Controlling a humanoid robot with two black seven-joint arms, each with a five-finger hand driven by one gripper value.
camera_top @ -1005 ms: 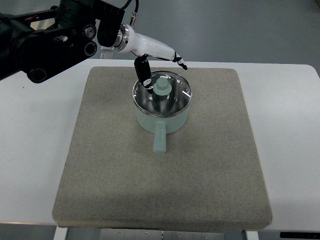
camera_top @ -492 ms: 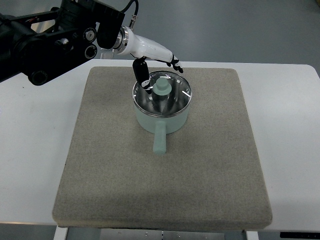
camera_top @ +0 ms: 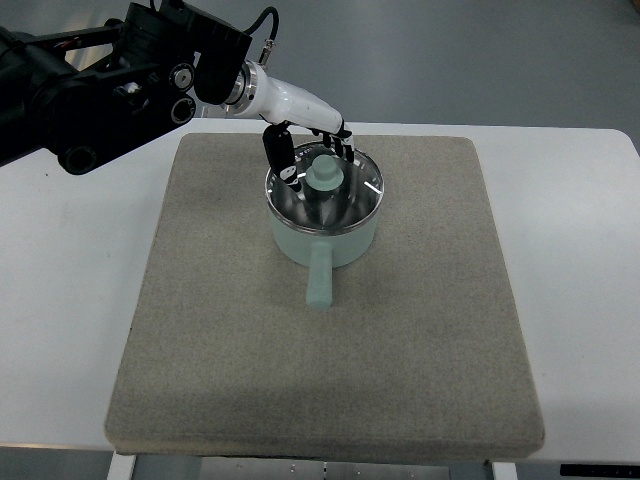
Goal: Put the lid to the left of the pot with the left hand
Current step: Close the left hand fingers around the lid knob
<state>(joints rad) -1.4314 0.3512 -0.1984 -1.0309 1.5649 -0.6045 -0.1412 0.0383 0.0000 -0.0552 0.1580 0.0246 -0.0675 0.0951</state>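
A pale green pot (camera_top: pixel 325 235) with a short handle pointing toward me stands on the grey mat (camera_top: pixel 200 330). Its glass lid (camera_top: pixel 350 195) with a pale green knob (camera_top: pixel 323 173) sits on the pot. My left hand (camera_top: pixel 305 150) comes in from the upper left and hovers over the far left rim of the lid. Its thumb hangs down left of the knob and its fingers curl behind the knob. The fingers are not closed on the knob.
The mat covers most of a white table (camera_top: pixel 60 300). The dark left arm (camera_top: pixel 100 85) spans the upper left corner. Bare mat lies left of the pot.
My left hand has come down a little toward the lid and its fingers have curled in closer to the knob. The pot and lid have not moved.
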